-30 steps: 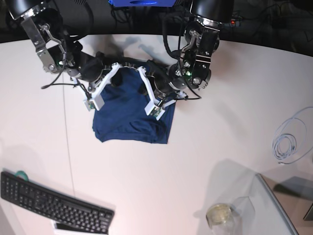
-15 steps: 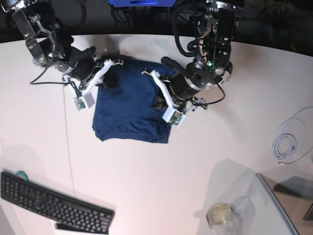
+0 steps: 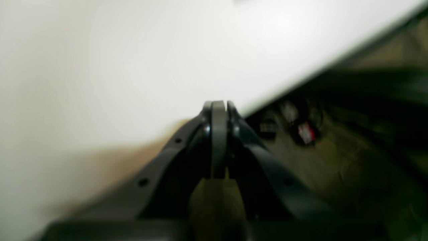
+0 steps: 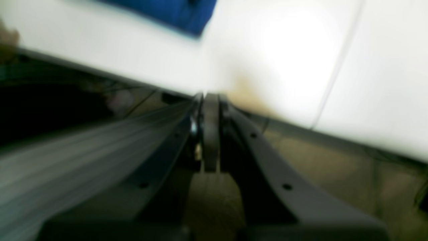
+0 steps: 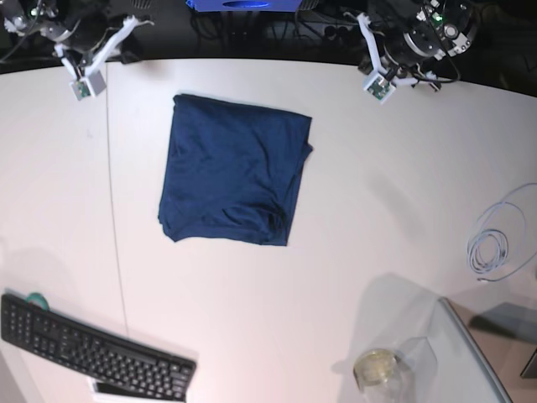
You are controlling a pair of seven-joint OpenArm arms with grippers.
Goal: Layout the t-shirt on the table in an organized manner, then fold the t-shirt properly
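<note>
The dark navy t-shirt [image 5: 235, 172] lies folded into a rough rectangle on the white table [image 5: 352, 210], with nothing touching it. Both arms are drawn back to the table's far edge. My left arm [image 5: 411, 38] is at the top right of the base view and my right arm [image 5: 80, 34] at the top left. In the left wrist view my left gripper [image 3: 219, 105] is shut and empty above the table edge. The right gripper [image 4: 209, 98] is also shut and empty, with a corner of the t-shirt [image 4: 174, 11] far ahead of it.
A black keyboard [image 5: 92, 348] lies at the near left. A coiled white cable [image 5: 495, 239] sits at the right. A glass panel [image 5: 474, 357] and a small round jar [image 5: 375, 367] are at the near right. A thin seam [image 5: 113, 218] runs down the table's left part.
Both arms have let go of the t-shirt and pulled back to the far edge. The shirt now lies uncovered, folded flat.
</note>
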